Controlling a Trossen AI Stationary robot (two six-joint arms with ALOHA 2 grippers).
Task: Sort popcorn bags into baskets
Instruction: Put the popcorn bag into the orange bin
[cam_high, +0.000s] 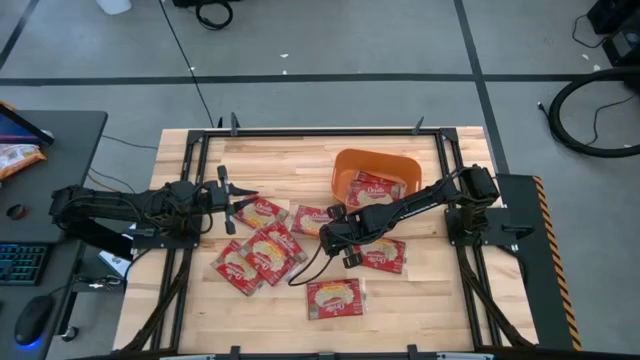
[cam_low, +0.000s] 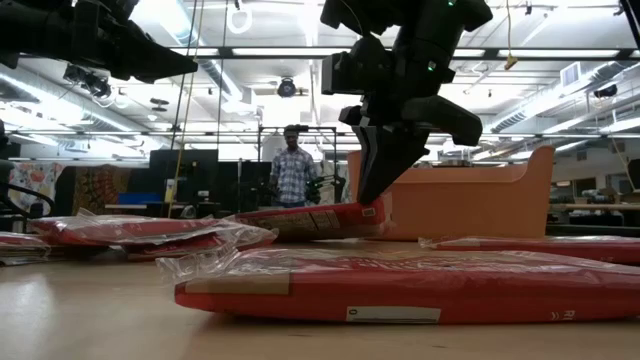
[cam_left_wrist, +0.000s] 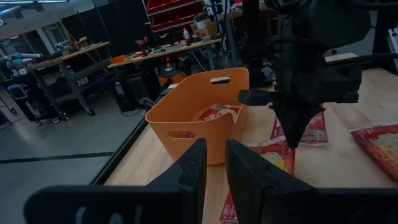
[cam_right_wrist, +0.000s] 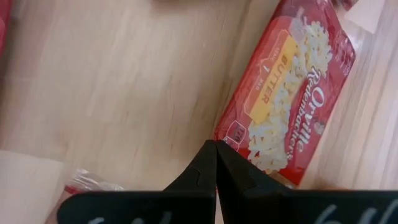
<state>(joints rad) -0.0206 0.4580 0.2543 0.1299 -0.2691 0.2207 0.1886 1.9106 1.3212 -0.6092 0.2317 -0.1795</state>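
Several red popcorn bags lie flat on the wooden table: (cam_high: 262, 212), (cam_high: 270, 250), (cam_high: 335, 297), (cam_high: 380, 252). At least one more rests inside the orange basket (cam_high: 400, 162), whose wall shows in the left wrist view (cam_left_wrist: 186, 118). My right gripper (cam_high: 328, 237) (cam_low: 372, 200) (cam_right_wrist: 216, 143) reaches in from the right and is shut at a corner of the middle bag (cam_high: 310, 218) (cam_right_wrist: 286, 93). My left gripper (cam_high: 248, 202) (cam_left_wrist: 216, 149) hovers beside the left bags, slightly open and holding nothing. My right gripper meets the popcorn bag at one corner of a short end (cam_right_wrist: 231, 132), fingers pointing steeply down from above. The tips are closed together on that corner; how much wrapper sits between them does not show. The bag's far end (cam_low: 250, 222) rests on the table.
The table has a black frame rail around it (cam_high: 300, 130). A near bag (cam_low: 400, 285) lies across the low view's foreground. A person stands in the room beyond the table (cam_low: 292, 170). A desk with a keyboard and mouse is left of the table (cam_high: 25, 265). Bare wood lies near the front edge (cam_high: 420, 320).
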